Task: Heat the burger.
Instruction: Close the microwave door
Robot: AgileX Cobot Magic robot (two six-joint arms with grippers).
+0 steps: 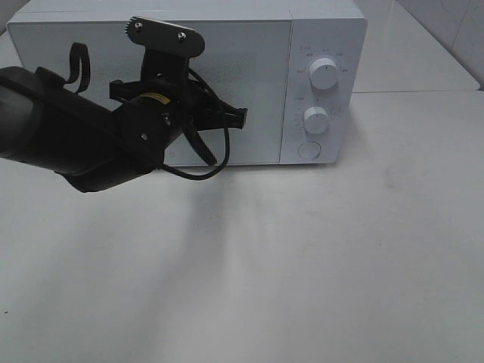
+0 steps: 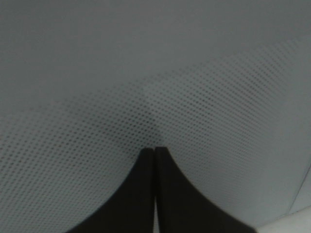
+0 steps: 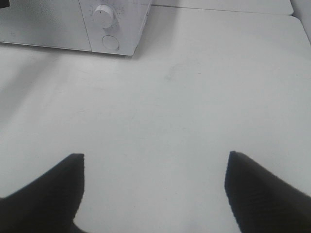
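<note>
You can't see the burger in any view. It is not on the table (image 1: 302, 265), and it is not in either set of jaws. It may be inside the microwave (image 1: 333, 30), but the door (image 1: 91, 60) is shut and you can't see through it, so you can't be sure.

Your left arm (image 1: 68, 136) reaches up to the front of the door. The left jaws are pressed together with nothing between them. In the left wrist view their tips sit right at the dotted window (image 2: 194, 97), touching it or almost touching it.

The right jaws are wide apart and hold nothing. They hang over the bare table, well away from the microwave.

What is left? If the burger is inside, I think the putting-in part is done, and you next have to turn the top knob (image 1: 325, 76) or the lower knob (image 1: 316, 119) to start the heat. Nothing touches the knobs or the round button (image 1: 308, 150) now. If the burger is not inside, most of the job is not done yet.
</note>
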